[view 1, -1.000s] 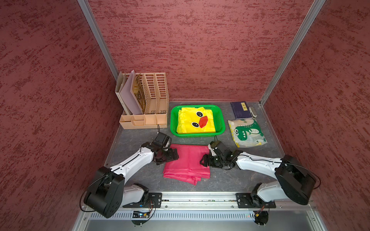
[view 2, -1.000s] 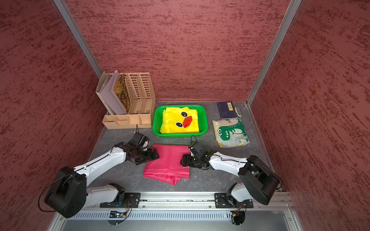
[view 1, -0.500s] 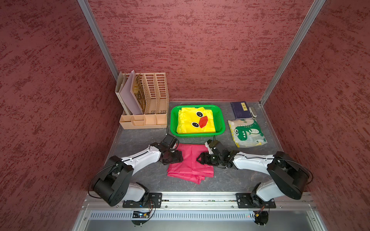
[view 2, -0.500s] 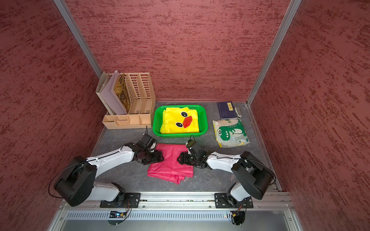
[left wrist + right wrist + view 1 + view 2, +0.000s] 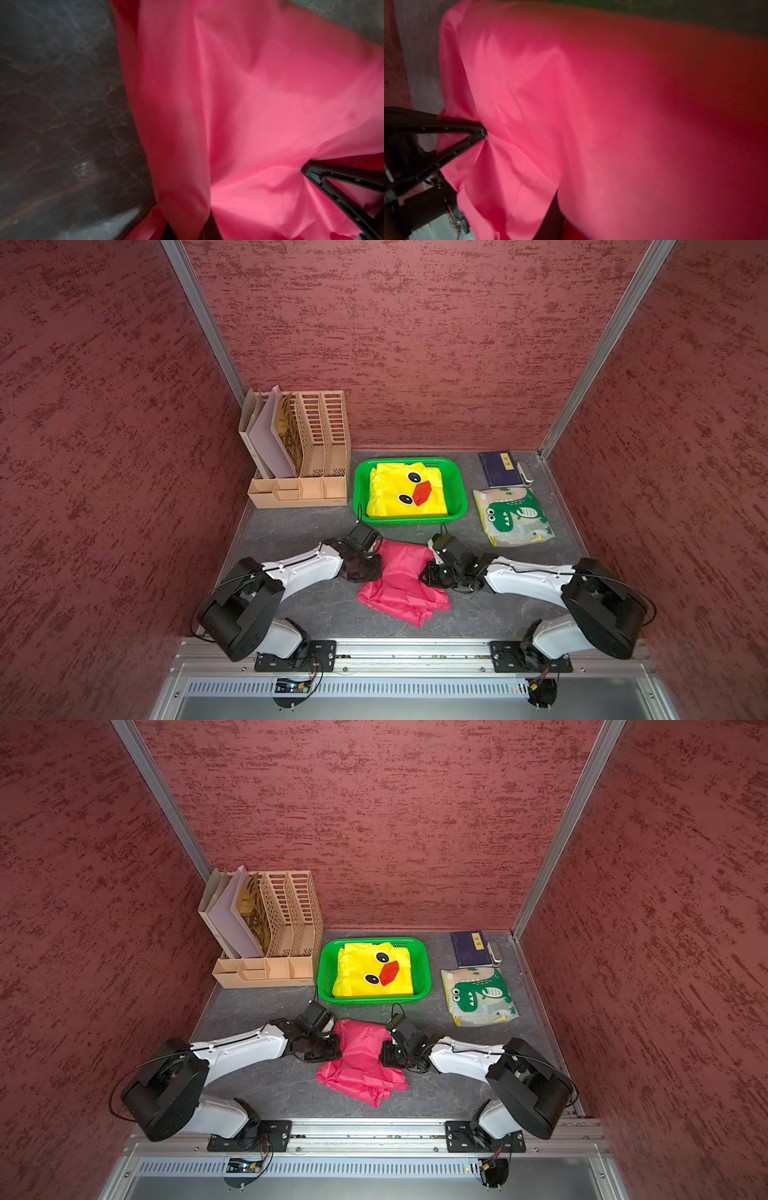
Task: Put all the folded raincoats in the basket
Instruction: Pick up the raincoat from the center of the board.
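In a top view, the pink raincoat lies on the gray tabletop, right between the two arms. The left fingers pinch one side of it and the right fingers pinch the other side. The green basket sits just behind the coat, toward the back wall. A yellow duck raincoat already lies in it. The pink coat's long way runs from the basket side down toward the front rail. So I think the lift must go up and away from the arm bases, over the basket's near rim. Both arms look about equally near the basket.

In a top view, the coat looks bunched up in the middle, with loose folds spilling out at the front end. I cannot tell if any part of it is off the tabletop yet.

In the left wrist view, pink cloth fills most of the picture. It gathers into little creases at the tip of one black finger, so the fingers are clamped on the coat.

In the right wrist view, it is the same. The cloth puckers at the black finger tip, so the coat is held tight here too.

A second ago the coat lay flatter and wider, and both sets of fingers stood open at its sides. Now they have slid inward and closed, and the coat is squeezed narrower between them.
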Available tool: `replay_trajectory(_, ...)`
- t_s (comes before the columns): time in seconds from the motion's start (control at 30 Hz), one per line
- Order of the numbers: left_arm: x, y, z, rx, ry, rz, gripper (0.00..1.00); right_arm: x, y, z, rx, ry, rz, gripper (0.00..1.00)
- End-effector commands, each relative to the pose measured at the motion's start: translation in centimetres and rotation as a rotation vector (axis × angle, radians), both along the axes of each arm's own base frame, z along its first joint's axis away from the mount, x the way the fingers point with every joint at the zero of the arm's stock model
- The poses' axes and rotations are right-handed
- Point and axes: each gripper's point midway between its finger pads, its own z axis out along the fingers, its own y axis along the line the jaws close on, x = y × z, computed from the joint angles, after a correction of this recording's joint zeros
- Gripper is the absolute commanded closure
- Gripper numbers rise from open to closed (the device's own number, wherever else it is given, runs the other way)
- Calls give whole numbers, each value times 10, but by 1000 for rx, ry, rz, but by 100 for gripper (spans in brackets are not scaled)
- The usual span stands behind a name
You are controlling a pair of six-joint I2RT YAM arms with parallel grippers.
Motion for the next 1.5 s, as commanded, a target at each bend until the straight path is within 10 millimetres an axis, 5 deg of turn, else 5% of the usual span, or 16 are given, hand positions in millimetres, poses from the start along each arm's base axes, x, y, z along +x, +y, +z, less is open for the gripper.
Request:
replay_trajectory(0.0,6,-8,18,-17,-43,11,100,-1,-3,17,-30,-31,9,89)
replay_trajectory(0.23,8,-7,57,-42,-121,40,100,1,-9,51,-20,-92,0,100)
replay_trajectory(0.7,28,-4,157,-121,-325,103,100,17,-3,159,43,-256,42,100)
replay_trajectory(0.9,77,-11,191,-163,-398,139,100,70,4,194,69,-321,61,100)
replay_trajectory(1.1,136,-18,201,-200,-420,158,100,145,5,196,107,-327,69,100)
replay_trajectory(1.27,187,-15,191,-186,-419,185,100,198,5,182,153,-313,92,100)
replay_trajectory(1.47,234,-9,158,-183,-378,208,100,253,-1,152,193,-267,80,100)
